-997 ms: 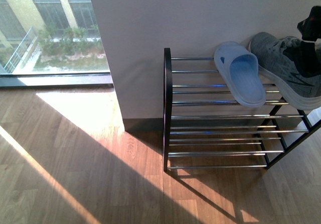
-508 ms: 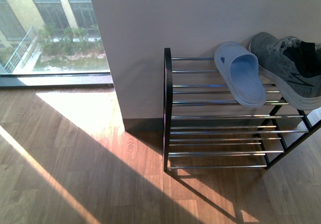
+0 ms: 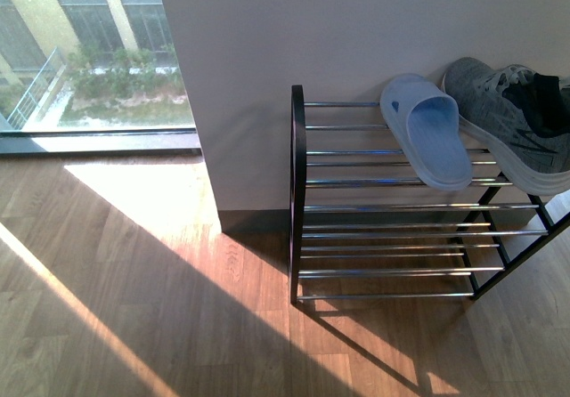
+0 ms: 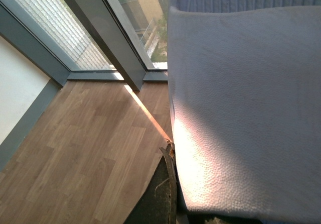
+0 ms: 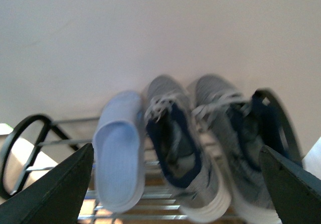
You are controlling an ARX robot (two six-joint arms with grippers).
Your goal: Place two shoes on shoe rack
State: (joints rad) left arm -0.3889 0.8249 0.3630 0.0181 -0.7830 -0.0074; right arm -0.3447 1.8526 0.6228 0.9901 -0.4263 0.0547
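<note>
Above the shoe rack (image 5: 30, 133), right claw (image 5: 175, 184) hangs spread wide.

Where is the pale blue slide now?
The slide lies on the shoe rack's top tier in the front view, just left of the grey sneaker.

Pale blue slide (image 3: 427, 130) beside grey sneaker (image 3: 512, 121), atop shoe rack (image 3: 297, 192), wooden floor (image 3: 134, 308)

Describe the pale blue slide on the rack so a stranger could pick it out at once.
Find the low shoe rack with black side frames and chrome bars against the white wall. On its top tier lie three shoes: the pale blue rubber slide and two grey knit sneakers. The slide is the only open-backed, laceless, smooth one.
</note>
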